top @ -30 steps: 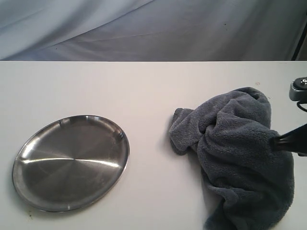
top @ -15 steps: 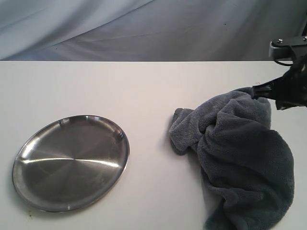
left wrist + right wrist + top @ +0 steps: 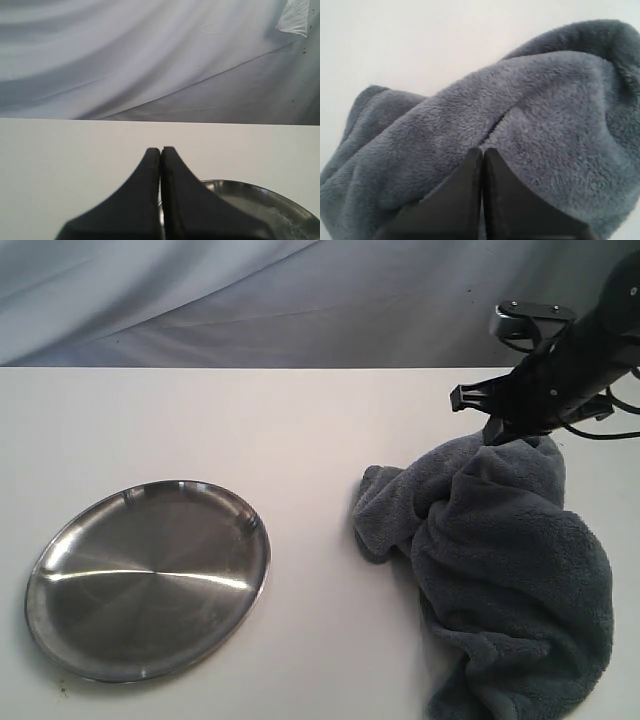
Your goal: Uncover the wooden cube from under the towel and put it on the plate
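At towel (image 3: 500,570) far edge, 2 o'clock on table (image 3: 330,420): right gripper (image 3: 481,150), tips pressed together, nothing pinched; contact with the cloth not tellable. No sight of cube anywhere; presumably under the towel heap, so toward 5 o'clock from that gripper. Towel long axis roughly 12-to-6, bulk bunched at 4 o'clock of table. Plate (image 3: 150,580) at 8 o'clock, bare, well apart from towel. Left gripper (image 3: 160,150) also closed on nothing, held well above table, no towel in its view. Right arm clearly the nearer one. Next, by my read: stay shut for now, move frontward over towel's near left part, then open, pinch, peel toward 6 o'clock.
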Available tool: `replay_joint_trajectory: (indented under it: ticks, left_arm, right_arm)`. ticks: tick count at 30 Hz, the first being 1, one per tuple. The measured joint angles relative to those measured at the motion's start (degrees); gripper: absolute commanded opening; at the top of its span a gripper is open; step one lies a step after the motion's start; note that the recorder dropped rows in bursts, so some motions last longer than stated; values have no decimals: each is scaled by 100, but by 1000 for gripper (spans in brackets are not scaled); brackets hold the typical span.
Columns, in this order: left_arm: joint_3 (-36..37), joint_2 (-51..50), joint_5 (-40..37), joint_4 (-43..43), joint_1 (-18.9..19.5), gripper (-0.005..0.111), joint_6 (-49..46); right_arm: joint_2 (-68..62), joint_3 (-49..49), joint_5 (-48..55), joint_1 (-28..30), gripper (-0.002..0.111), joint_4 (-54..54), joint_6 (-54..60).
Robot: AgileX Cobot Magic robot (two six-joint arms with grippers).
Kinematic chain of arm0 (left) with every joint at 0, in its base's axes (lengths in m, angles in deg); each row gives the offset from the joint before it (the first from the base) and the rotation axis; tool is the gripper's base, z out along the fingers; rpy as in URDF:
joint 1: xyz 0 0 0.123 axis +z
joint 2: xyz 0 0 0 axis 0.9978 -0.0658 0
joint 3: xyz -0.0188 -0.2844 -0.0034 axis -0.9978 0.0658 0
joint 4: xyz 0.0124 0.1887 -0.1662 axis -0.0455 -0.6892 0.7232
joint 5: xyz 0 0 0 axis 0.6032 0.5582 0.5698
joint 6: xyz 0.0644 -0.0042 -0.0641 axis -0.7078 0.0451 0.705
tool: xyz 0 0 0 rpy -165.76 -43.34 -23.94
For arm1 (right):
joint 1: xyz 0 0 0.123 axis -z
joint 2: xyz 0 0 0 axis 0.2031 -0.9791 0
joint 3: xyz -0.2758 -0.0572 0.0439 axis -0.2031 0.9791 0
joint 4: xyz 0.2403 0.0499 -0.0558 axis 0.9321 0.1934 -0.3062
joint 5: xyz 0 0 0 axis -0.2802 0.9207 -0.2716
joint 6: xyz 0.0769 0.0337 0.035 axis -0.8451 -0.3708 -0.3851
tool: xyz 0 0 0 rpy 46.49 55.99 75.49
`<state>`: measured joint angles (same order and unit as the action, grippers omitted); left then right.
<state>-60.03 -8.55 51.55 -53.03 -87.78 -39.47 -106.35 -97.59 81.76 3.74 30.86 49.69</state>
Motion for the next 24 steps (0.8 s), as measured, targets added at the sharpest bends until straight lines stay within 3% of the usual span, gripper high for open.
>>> replay_joint_trajectory:
  ticks: [14,17,24]
  left_arm:
    - [0,0,0,0,0,1,0]
    - [0,0,0,0,0,1,0]
    - [0,0,0,0,0,1,0]
  right_arm:
    - [25,107,265,-1478,0,86,192]
    - [589,966,14,-1827,0,204,192]
    - [2677,3386,-487,-1865,0,382,-100]
